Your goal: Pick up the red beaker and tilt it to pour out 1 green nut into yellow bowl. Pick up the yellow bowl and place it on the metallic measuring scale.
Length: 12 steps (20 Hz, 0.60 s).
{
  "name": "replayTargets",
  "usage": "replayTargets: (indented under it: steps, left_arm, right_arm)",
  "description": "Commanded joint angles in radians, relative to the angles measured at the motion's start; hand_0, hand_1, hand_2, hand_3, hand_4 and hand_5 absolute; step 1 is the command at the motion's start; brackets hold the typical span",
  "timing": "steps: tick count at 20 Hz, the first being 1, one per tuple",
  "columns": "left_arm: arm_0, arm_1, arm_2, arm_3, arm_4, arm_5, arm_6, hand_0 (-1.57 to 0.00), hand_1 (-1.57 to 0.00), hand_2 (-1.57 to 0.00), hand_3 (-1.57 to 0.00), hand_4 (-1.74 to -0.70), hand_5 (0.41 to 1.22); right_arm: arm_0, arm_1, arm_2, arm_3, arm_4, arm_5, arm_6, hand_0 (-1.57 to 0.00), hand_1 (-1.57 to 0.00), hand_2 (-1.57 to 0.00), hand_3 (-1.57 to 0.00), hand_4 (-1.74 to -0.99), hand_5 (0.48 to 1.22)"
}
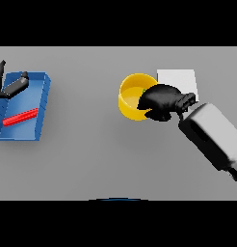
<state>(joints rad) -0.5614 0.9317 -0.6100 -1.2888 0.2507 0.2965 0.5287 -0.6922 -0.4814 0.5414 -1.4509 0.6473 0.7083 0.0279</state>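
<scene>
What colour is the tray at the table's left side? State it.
Blue, seen in the head view: the tray holds a red bar.

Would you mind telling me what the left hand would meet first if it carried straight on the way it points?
Probably nothing: the left hand points up-right, past the blue tray's rim onto bare table, though depth is unclear.
</scene>
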Motion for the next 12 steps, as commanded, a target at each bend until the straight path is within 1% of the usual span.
replayTargets:
  steps: [1,2,4,5,6,7,8,9,12]
  left_arm:
    - [-0.004,0.005,-0.002,-0.007,-0.007,0.003,0.001,0.0,0.0,0.0,0.0,-0.8,0.723]
    - [-0.018,-0.007,-0.006,-0.001,-0.011,0.004,0.012,0.0,0.0,0.0,0.0,-0.8,0.723]
    - [-0.01,-0.005,-0.001,0.006,-0.009,0.006,-0.001,0.0,0.0,0.0,0.0,-0.81,0.735]
    - [-0.002,0.001,-0.003,-0.003,-0.012,0.009,-0.006,0.0,0.0,0.0,0.0,-0.81,0.741]
    - [-0.005,0.006,0.0,-0.001,-0.011,0.007,0.003,0.0,0.0,0.0,0.0,-0.81,0.742]
    - [0.0,0.007,-0.006,-0.011,-0.014,0.01,0.013,0.0,0.0,0.0,0.0,-0.8,0.737]
    - [-0.008,0.016,-0.004,-0.022,-0.017,0.012,0.027,0.0,0.0,0.0,0.0,-0.8,0.734]
    - [-0.004,0.017,-0.005,-0.025,-0.016,0.012,0.032,0.0,0.0,0.0,0.0,-0.8,0.735]
    - [-0.006,0.02,-0.003,-0.045,-0.006,0.011,0.06,0.0,0.0,0.0,0.0,-0.82,0.75]
  right_arm:
    - [-0.012,-0.007,0.001,0.004,0.009,-0.012,-0.009,-1.57,-1.57,-1.56,-1.24,-1.719,1.22]
    - [-0.029,-0.018,-0.004,0.007,0.012,-0.021,-0.027,-1.57,-1.57,-1.56,-1.24,-1.719,1.22]
    - [-0.049,-0.047,-0.011,0.035,0.029,-0.048,-0.056,-1.57,-1.57,-1.57,-1.32,-1.72,1.22]
    - [-0.069,-0.055,-0.024,0.062,0.03,-0.055,-0.054,-1.57,-1.57,-1.57,-1.33,-1.72,1.221]
    - [-0.075,-0.064,-0.033,0.077,0.038,-0.069,-0.044,-1.57,-1.57,-1.57,-1.3,-1.72,1.221]
    - [-0.092,-0.075,-0.044,0.107,0.04,-0.083,-0.057,-1.57,-1.57,-1.57,-1.27,-1.719,1.221]
    - [-0.101,-0.076,-0.053,0.146,0.048,-0.109,-0.057,-1.57,-1.57,-1.57,-1.26,-1.719,1.221]
    - [-0.107,-0.091,-0.062,0.168,0.047,-0.112,-0.07,-1.57,-1.57,-1.57,-1.24,-1.72,1.221]
    - [-0.108,-0.097,-0.093,0.258,0.037,-0.147,-0.072,-1.57,-1.57,-1.57,-1.21,-1.72,1.221]
